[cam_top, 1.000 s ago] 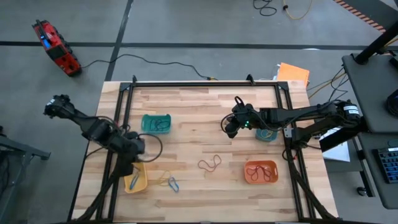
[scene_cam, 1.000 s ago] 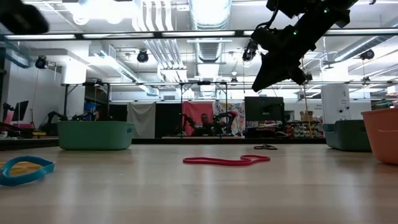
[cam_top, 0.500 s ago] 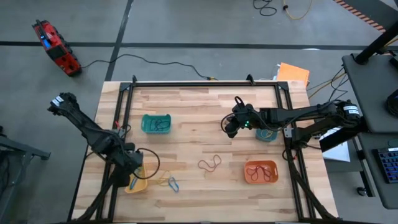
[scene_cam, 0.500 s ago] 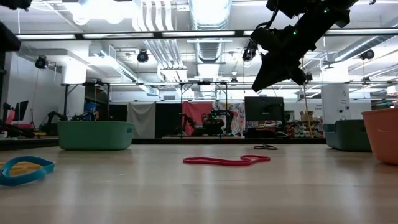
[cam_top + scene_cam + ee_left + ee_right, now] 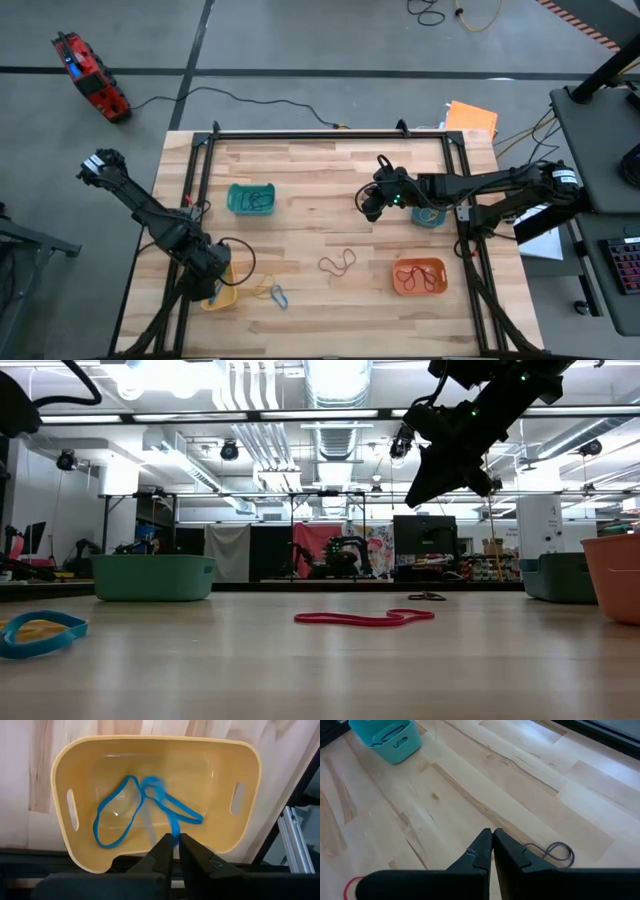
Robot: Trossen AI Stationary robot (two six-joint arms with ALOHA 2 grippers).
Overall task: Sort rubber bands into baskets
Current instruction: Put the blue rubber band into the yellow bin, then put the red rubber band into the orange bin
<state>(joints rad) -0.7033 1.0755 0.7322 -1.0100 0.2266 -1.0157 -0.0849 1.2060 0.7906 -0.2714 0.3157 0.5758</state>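
My left gripper (image 5: 175, 841) is above the yellow basket (image 5: 80, 755), at the table's near left (image 5: 222, 293), shut on a blue rubber band (image 5: 117, 815). My right gripper (image 5: 492, 836) is shut and empty, in the air over the table's middle right (image 5: 368, 207). A red-brown band (image 5: 337, 263) lies flat on the table. A yellow and a blue band (image 5: 272, 293) lie beside the yellow basket. A grey band (image 5: 559, 852) lies below the right gripper. The teal basket (image 5: 250, 198), orange basket (image 5: 418, 276) and blue basket (image 5: 430, 216) hold bands. My left gripper pinches one end of the blue band (image 5: 174, 830) between its two fingertips, coming from above and pointing down into the yellow basket. The rest of the band trails down slack, and its lower end hangs above the basket's floor.
The right arm (image 5: 480, 185) reaches over the blue basket from the table's right edge. A black frame (image 5: 330, 133) runs along the far and side edges. Bare wood lies between the teal basket and the right gripper.
My left gripper has gone toward the table's near edge and now stands over the yellow basket.
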